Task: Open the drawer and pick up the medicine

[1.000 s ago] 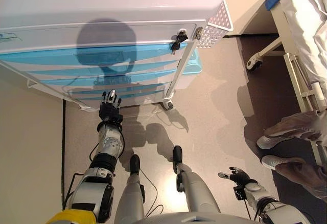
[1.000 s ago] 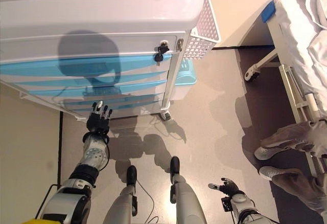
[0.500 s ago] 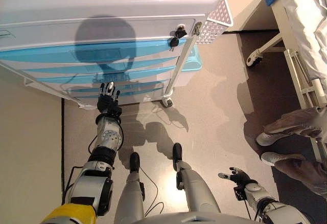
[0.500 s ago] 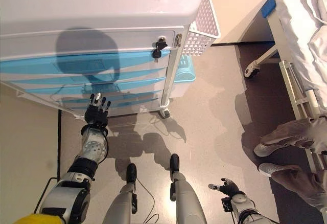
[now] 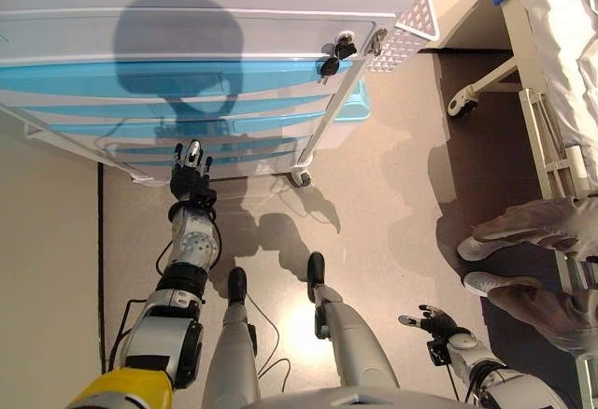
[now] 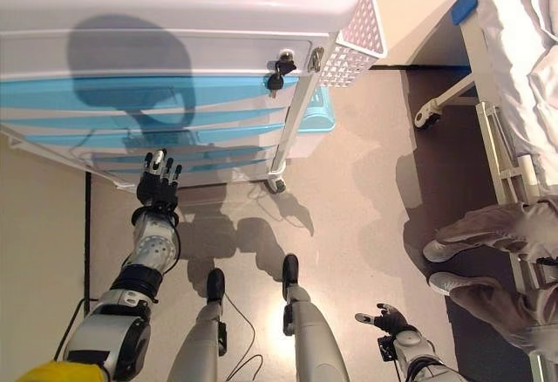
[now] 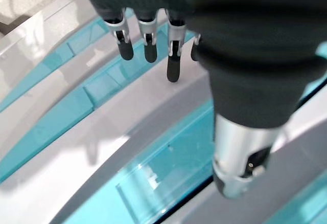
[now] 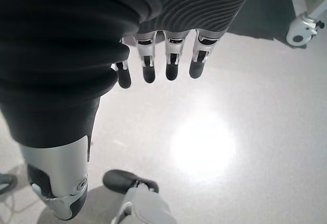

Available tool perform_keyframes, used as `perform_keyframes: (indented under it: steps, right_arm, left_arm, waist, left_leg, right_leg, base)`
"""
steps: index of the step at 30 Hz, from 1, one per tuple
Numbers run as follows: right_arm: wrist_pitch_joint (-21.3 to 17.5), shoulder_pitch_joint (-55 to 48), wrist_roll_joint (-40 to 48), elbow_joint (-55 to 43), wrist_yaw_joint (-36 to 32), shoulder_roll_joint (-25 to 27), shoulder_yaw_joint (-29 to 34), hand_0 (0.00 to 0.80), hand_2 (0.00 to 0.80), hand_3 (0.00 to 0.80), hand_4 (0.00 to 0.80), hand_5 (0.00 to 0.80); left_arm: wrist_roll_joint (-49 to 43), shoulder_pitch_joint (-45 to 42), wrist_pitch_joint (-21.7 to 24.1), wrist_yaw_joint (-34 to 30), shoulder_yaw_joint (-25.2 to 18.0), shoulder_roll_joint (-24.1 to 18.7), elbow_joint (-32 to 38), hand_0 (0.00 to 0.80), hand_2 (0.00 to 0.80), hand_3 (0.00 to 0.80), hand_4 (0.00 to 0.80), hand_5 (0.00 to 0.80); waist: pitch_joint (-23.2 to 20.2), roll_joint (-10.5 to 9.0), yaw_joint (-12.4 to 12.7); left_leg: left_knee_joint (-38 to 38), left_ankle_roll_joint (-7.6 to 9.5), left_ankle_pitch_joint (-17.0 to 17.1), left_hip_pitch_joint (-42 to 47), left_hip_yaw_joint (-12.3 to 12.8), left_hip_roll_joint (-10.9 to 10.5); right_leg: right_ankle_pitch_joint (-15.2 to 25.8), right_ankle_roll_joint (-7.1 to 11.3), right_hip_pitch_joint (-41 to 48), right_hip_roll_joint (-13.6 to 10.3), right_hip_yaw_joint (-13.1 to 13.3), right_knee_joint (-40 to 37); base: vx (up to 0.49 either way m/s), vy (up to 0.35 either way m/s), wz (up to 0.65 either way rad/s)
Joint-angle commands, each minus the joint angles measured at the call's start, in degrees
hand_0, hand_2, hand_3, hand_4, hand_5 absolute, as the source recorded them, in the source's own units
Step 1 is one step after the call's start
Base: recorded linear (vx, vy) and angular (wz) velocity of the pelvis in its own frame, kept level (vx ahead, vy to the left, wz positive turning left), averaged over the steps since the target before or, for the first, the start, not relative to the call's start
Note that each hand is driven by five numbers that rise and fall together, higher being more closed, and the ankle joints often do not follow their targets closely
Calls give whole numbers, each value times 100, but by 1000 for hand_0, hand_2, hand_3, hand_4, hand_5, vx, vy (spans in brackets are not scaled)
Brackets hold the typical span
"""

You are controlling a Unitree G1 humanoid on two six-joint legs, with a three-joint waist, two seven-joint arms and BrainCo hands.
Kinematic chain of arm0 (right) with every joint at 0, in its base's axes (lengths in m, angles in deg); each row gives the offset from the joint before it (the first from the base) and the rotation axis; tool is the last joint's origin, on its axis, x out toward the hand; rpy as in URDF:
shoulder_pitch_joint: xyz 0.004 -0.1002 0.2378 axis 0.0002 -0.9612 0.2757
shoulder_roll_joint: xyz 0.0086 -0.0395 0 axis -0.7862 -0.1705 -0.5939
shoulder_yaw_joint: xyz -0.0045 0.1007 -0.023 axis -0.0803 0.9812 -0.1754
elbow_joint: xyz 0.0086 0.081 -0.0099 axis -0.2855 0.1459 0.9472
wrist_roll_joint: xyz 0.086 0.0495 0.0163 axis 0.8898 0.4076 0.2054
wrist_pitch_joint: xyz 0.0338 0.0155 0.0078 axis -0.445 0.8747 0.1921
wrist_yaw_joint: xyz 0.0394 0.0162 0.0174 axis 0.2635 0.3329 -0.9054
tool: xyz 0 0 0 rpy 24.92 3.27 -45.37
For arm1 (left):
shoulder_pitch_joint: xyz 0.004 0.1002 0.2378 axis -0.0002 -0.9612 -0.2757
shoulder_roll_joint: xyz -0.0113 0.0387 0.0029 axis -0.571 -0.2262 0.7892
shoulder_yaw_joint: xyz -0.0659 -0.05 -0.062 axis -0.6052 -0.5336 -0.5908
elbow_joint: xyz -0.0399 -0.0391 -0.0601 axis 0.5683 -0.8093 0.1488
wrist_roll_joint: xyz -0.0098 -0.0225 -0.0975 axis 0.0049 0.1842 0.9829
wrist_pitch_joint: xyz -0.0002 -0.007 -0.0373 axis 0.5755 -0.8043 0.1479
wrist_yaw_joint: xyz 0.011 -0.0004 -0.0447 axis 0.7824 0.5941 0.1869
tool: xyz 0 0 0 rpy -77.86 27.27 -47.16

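left hand (image 5: pixel 190 180): fingers straight, at cart's (image 5: pixel 187 17) lower blue drawers (image 5: pixel 215 127), all closed | right hand (image 5: pixel 437 323): relaxed, holding nothing, well above floor (image 5: pixel 374 213)

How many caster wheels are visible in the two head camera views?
2. The cart wheel is under the near right corner of the drawer cart. The bed wheel is on a leg of the bed frame. Other wheels under the cart may be hidden.

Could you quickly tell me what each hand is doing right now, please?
Left hand: open, fingers straight, at the cart's blue drawers, holding nothing.
Right hand: open, empty, well above the floor.
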Motion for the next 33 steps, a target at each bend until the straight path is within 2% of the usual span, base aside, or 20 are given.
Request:
perform_keyframes:
  steps: [1,2,5,7,8,10,14,22,23,33]
  right_arm:
    - [-84,-102,131,-20,2,218,-320,0,0,0,0,0]
    - [-91,-96,133,-46,-17,216,-323,0,0,0,0,0]
    - [-87,-89,120,-30,-11,224,-315,0,0,0,0,0]
    - [-91,-91,112,-29,-10,229,-309,0,0,0,0,0]
    - [-94,-94,108,-33,-24,245,-305,0,0,0,0,0]
    - [-102,-94,109,-39,-35,259,-302,0,0,0,0,0]
    - [-112,-123,107,-55,-66,309,-283,0,0,0,0,0]
    - [-125,-158,84,-36,-91,355,-254,0,0,0,0,0]
    - [-123,-164,80,-35,-92,356,-252,0,0,0,0,0]
    - [-124,-194,43,0,-109,388,-228,0,0,0,0,0]
  left_arm:
    - [-66,558,201,-305,-1,-197,604,307,307,307,307,307]
    - [-42,562,182,-330,4,-189,603,367,367,367,367,367]
    - [-22,555,166,-368,22,-179,635,402,402,402,402,402]
    - [-31,544,169,-376,24,-175,651,376,376,376,376,376]
    - [1,523,164,-424,43,-156,687,270,270,270,270,270]
    - [15,521,133,-465,66,-159,679,238,238,238,238,238]
    - [-16,528,112,-527,130,-212,704,110,110,110,110,110]
    - [-23,519,90,-578,157,-210,737,50,50,50,50,50]
    - [-23,518,88,-584,165,-205,737,0,0,0,0,0]
    - [-3,576,116,-629,212,-241,898,0,0,0,0,0]
  waist:
    - [-53,78,-116]
    - [-40,89,-116]
    - [-19,107,-110]
    - [-17,111,-110]
    - [-17,115,-107]
    - [-16,116,-110]
    - [-27,123,-116]
    - [-59,155,-128]
    - [-63,161,-128]
    - [-104,192,-137]
  left_leg:
    - [416,271,-335,-342,-265,-241]
    - [424,275,-336,-352,-262,-243]
    - [429,276,-338,-363,-259,-251]
    - [434,276,-336,-368,-258,-253]
    - [436,275,-334,-373,-260,-255]
    - [450,276,-337,-390,-253,-261]
    - [489,270,-347,-432,-255,-272]
    - [519,249,-348,-491,-260,-278]
    - [523,249,-348,-499,-262,-279]
    - [549,237,-351,-527,-265,-281]
  right_leg:
    - [12,246,53,15,-20,78]
    - [15,244,48,12,-22,90]
    - [18,244,46,7,-20,87]
    - [18,241,46,9,-18,88]
    - [19,238,40,12,-15,90]
    - [22,236,36,11,-14,91]
    - [31,230,9,2,-18,108]
    - [36,218,-17,4,-20,109]
    - [37,220,-26,3,-19,113]
    - [45,223,-52,14,15,110]
  base:
    - [0,0,0]
    - [0,0,0]
    - [0,0,0]
    - [0,0,0]
    - [0,0,0]
    - [0,0,0]
    - [0,0,0]
    - [0,0,0]
    - [0,0,0]
    - [0,0,0]
